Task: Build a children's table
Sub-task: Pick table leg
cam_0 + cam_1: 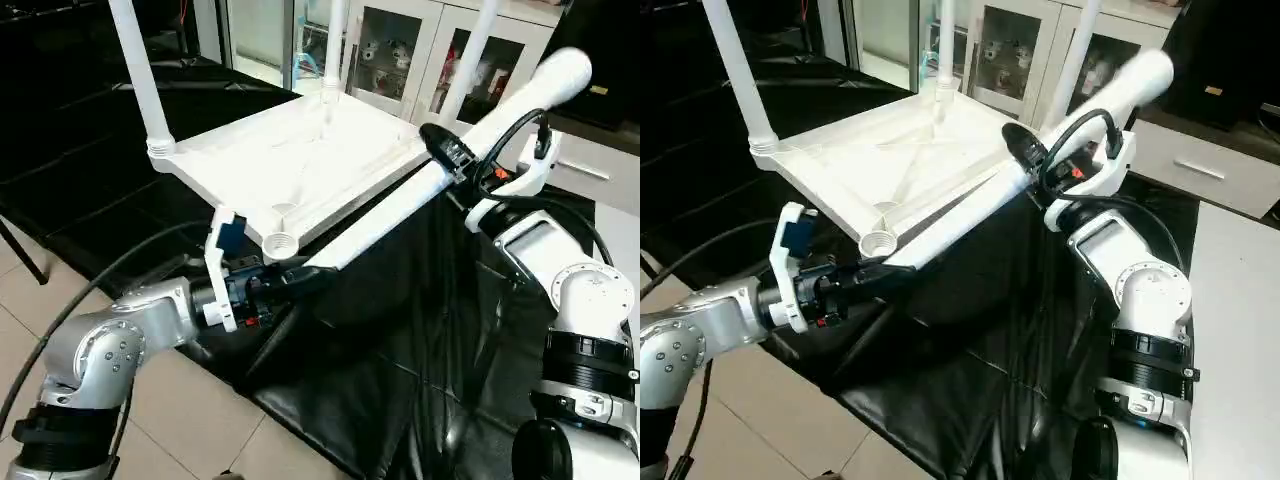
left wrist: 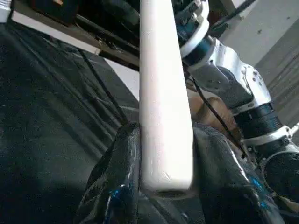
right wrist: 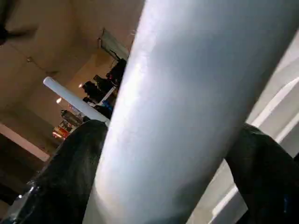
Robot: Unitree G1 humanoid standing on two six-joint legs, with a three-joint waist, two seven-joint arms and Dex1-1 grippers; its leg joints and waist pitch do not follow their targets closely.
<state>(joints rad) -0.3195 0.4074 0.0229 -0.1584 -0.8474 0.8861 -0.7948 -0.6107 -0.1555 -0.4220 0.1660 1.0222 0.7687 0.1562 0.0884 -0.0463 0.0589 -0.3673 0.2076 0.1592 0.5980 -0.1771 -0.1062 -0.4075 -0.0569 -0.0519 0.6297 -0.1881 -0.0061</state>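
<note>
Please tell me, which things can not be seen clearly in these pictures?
- Three fitted legs: upper ends cut off by the top edge, eye views.
- Loose leg: its narrow end is behind the left gripper, so its distance from the empty socket is unclear.
- Right gripper: contact with the leg unclear, right wrist view too close.

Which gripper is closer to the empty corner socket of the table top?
Left. The left gripper holds the loose leg just below the empty socket; the right gripper is farther up that leg.

White table top, white legs, black cloth
</note>
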